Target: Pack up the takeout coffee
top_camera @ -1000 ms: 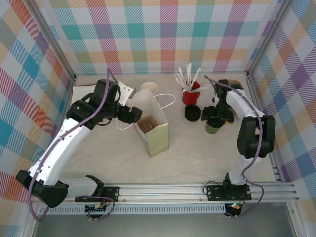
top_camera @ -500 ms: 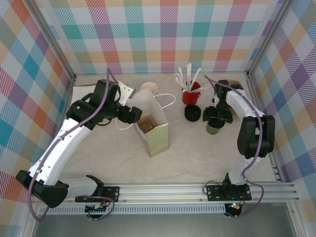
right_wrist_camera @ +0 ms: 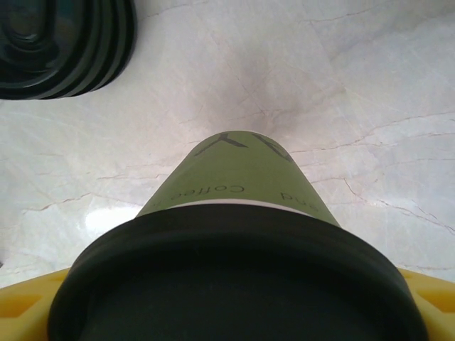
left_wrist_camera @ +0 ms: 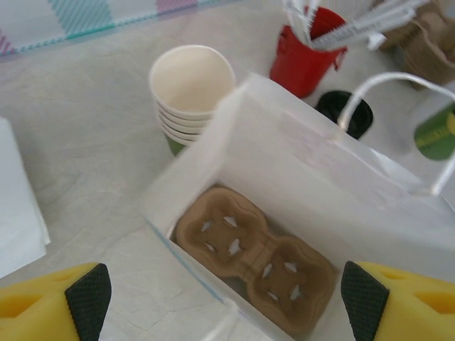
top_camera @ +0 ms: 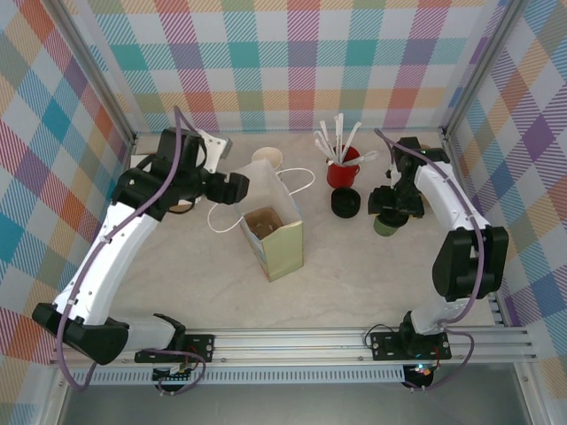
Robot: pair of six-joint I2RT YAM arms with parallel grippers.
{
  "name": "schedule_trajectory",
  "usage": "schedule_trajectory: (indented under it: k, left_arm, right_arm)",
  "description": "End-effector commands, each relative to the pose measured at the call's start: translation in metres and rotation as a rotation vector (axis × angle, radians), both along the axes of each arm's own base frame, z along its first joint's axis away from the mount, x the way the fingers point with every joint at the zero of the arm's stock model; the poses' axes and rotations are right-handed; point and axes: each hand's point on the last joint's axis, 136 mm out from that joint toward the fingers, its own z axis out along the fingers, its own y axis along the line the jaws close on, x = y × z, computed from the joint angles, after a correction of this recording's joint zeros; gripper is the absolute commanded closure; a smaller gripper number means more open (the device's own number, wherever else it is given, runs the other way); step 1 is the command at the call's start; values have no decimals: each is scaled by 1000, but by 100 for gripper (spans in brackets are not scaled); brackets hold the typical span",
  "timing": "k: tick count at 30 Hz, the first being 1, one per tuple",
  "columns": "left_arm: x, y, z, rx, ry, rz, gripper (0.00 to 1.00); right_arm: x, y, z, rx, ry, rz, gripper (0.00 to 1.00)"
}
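The takeout coffee (top_camera: 384,227) is an olive-green paper cup (right_wrist_camera: 242,185) under a black lid (right_wrist_camera: 234,284). It sits between the yellow fingers of my right gripper (top_camera: 387,217), which is shut on it just under the lid, right of the bag. The white paper bag (top_camera: 276,237) stands open in the middle of the table, with a brown two-cup carrier (left_wrist_camera: 256,259) at its bottom. My left gripper (top_camera: 236,188) hovers open above and left of the bag's mouth (left_wrist_camera: 298,163), its black-padded fingertips (left_wrist_camera: 89,298) spread wide with nothing between them.
A red mug of white sticks (top_camera: 344,168) stands behind the bag, with a stack of black lids (top_camera: 345,203) in front of it, close to the held cup. A stack of lidless cups (left_wrist_camera: 190,85) is at the back. White sheets (left_wrist_camera: 18,213) lie at the left.
My right gripper has closed on the cup and risen slightly with it. My left arm has drawn back and left, away from the bag's mouth.
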Motion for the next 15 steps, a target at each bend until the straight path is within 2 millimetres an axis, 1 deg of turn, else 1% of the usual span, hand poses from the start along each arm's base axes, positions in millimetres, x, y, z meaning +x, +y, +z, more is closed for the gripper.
schedule_trajectory:
  k: [1,4,8,13,15]
  left_arm:
    - [9,9,6,-71,36,56,13]
    - [19,12,3,-99,59,57,12]
    - [30,5,-4,-109,87,8,12]
    - [48,-2,-17,-87,107,-26,13]
    - [58,-4,-23,-75,118,-33,14]
  right_arm:
    - [-11,9,30,16,-24,13,21]
    - [-14,19,50,49,-36,32,21]
    - [-14,36,82,78,-92,71,21]
    - [-13,65,125,131,-195,135,21]
    - [-15,82,143,156,-232,180,21]
